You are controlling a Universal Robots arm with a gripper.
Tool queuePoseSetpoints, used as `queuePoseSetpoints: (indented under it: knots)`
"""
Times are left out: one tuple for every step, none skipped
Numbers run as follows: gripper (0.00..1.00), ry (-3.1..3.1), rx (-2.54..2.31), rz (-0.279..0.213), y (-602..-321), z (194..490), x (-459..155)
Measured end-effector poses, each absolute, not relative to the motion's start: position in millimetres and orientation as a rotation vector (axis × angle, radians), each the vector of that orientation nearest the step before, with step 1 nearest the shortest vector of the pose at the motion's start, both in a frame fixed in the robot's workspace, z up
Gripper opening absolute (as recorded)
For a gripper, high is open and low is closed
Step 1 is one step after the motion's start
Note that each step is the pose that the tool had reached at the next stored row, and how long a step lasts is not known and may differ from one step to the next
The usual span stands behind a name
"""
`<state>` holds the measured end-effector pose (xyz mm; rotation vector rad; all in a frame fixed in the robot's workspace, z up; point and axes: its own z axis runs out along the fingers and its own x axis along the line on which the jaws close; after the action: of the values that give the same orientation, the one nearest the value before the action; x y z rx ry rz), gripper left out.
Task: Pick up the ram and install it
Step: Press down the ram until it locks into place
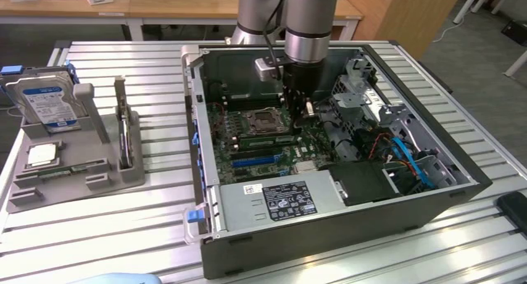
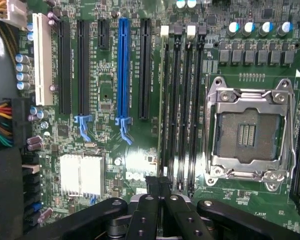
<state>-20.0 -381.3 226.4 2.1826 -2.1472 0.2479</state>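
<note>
A slatted metal table (image 1: 123, 234) carries an open computer case (image 1: 329, 234) and a grey holder stand (image 1: 74, 173).

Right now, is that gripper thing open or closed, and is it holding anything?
Gripper: closed, just above the motherboard; nothing is pinched in it.
</note>
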Motion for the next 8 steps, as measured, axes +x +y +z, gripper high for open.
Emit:
queuePoseSetpoints:
  knots:
    - [0.1, -2.147, 2.182, 0.248, -381, 227, -22]
    - [0.1, -2.147, 2.182, 0.248, -381, 227, -25]
    - [0.1, -2.147, 2.182, 0.248, -381, 227, -29]
    - [0.1, -2.147, 2.182, 0.248, -381, 227, -33]
    - [0.1, -2.147, 2.182, 0.248, -381, 227, -38]
    - [0.1, -2.147, 2.182, 0.248, -381, 227, -42]
    - [0.1, -2.147, 2.182, 0.248, -381, 227, -46]
    - [0.1, -2.147, 2.182, 0.249, -381, 227, -50]
